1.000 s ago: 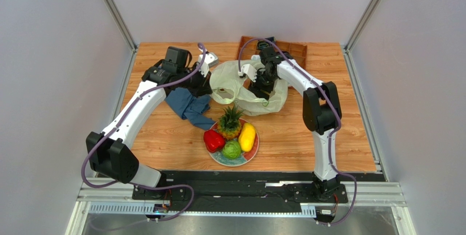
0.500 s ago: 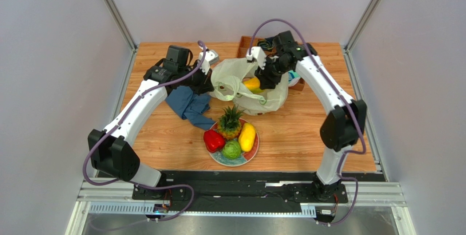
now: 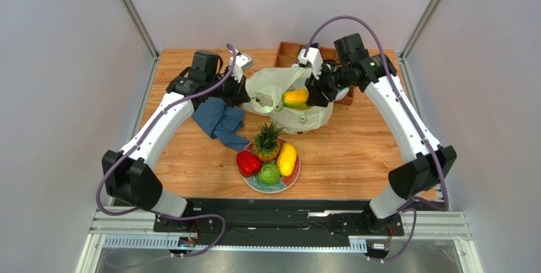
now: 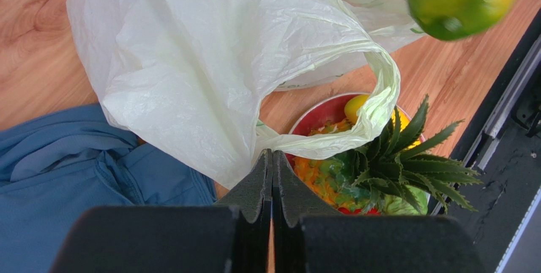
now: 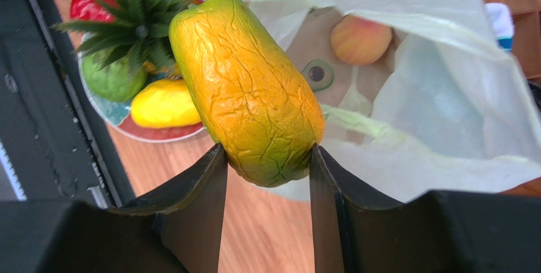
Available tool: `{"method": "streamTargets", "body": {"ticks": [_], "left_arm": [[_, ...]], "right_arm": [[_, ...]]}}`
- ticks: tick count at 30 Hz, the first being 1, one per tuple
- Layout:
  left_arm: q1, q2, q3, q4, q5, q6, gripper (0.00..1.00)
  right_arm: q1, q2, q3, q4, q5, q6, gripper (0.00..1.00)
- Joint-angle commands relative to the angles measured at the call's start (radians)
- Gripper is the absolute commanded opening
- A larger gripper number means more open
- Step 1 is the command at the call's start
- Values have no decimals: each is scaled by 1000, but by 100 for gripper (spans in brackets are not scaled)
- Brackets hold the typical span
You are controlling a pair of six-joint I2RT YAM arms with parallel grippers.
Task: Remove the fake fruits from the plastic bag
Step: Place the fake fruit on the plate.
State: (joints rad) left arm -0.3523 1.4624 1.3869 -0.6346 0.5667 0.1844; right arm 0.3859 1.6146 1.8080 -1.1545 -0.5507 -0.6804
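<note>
the right gripper (image 5: 267, 154) is pinching an orange-green fruit (image 5: 246, 86) across its lower end, one finger on each side. a second ago this gripper was down inside the mouth of the plastic bag (image 3: 267, 83) with no fruit showing. half a second ago it had lifted with the fruit just above the opening. now the right arm has swung higher and out to the right, and the fruit hangs in the air over the bag's mouth, clear of the film.

a peach (image 5: 359, 40) lies inside the bag. the left gripper (image 4: 272, 159) has not moved. its fingers are pressed together on a fold of the bag's rim at the left side, above the blue cloth (image 3: 219, 121).

the plate (image 3: 257, 186) on the bench (image 3: 343, 159) looks the same as before. it holds the pineapple (image 3: 267, 141), red pepper (image 3: 247, 163), green bumpy fruit (image 3: 269, 174) and yellow mango (image 3: 287, 159), just in front of the bag.
</note>
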Motion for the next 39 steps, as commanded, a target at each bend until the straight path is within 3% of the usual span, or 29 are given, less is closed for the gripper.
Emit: {"method": "streamTargets", "body": {"ticks": [1, 6, 12, 23, 39], "left_arm": [[6, -24, 20, 53, 9, -42, 0], [6, -25, 27, 59, 7, -48, 0], [6, -60, 14, 53, -1, -36, 0], [6, -140, -46, 44, -34, -2, 0], [9, -109, -32, 23, -59, 30, 0]], "right_arm": [[56, -195, -126, -108, -8, -65, 26], [154, -343, -378, -137, 57, -215, 26], [289, -368, -581, -30, 110, -320, 26], [329, -199, -621, 96, 141, -478, 26], [347, -51, -625, 193, 117, -573, 31]]}}
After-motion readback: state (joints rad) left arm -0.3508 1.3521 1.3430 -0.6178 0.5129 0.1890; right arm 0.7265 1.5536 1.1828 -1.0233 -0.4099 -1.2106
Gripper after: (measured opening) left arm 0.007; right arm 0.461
